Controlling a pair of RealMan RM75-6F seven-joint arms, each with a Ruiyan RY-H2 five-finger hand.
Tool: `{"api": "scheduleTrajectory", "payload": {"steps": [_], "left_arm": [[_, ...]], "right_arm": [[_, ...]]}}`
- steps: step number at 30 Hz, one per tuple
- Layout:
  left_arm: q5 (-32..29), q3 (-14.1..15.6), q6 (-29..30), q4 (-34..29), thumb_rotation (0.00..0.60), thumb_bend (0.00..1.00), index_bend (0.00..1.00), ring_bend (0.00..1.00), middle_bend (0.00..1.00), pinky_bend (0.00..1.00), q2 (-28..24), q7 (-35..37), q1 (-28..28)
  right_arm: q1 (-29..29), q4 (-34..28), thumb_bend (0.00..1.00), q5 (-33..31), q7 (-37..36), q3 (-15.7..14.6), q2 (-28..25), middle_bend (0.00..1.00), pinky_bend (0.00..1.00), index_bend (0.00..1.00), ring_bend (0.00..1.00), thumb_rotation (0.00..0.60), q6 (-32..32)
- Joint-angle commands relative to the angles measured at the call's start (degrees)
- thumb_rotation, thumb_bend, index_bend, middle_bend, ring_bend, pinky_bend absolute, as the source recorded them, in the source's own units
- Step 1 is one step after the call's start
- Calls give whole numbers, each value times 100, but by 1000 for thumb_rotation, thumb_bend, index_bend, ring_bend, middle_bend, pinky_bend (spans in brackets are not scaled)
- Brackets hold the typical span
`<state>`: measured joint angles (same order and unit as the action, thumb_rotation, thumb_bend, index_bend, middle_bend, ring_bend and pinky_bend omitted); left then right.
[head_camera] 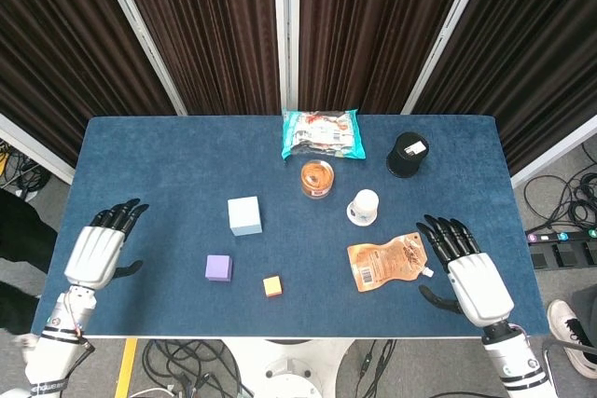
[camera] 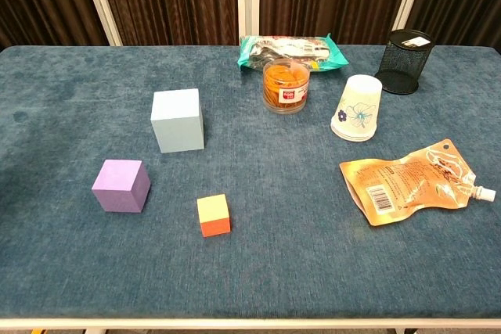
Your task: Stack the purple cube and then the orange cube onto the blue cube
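Note:
The pale blue cube (head_camera: 244, 214) (camera: 178, 120) stands left of the table's middle. In front of it and a little to the left sits the smaller purple cube (head_camera: 218, 267) (camera: 120, 185). The small orange cube (head_camera: 272, 285) (camera: 214, 215) lies to the right of the purple one, nearer the front edge. My left hand (head_camera: 98, 250) hovers open above the table's left front, well apart from the cubes. My right hand (head_camera: 466, 273) hovers open above the right front. Neither hand shows in the chest view.
An orange foil pouch (head_camera: 389, 260) (camera: 409, 183) lies beside my right hand. Behind it are an upside-down paper cup (head_camera: 363, 206) (camera: 357, 107), a jar of orange snacks (head_camera: 317, 177) (camera: 286, 87), a teal snack bag (head_camera: 322, 132) (camera: 291, 49) and a black mesh holder (head_camera: 408, 154) (camera: 405, 50).

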<state>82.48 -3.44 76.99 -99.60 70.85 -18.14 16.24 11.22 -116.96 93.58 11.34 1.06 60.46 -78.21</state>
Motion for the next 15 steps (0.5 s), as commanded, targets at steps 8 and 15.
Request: {"api": "scheduleTrajectory", "payload": {"steps": [8, 15], "left_arm": [[-209, 204, -658, -842, 600, 93, 186, 182, 265, 269, -533, 92, 146], [-334, 309, -1197, -1307, 600, 94, 200, 205, 292, 288, -443, -108, 399]], "right_arm": [[11, -5, 126, -27, -15, 8, -10, 21, 0, 0, 0, 600, 22], [12, 13, 127, -19, -13, -8, -2, 22, 0, 0, 0, 600, 40]]}}
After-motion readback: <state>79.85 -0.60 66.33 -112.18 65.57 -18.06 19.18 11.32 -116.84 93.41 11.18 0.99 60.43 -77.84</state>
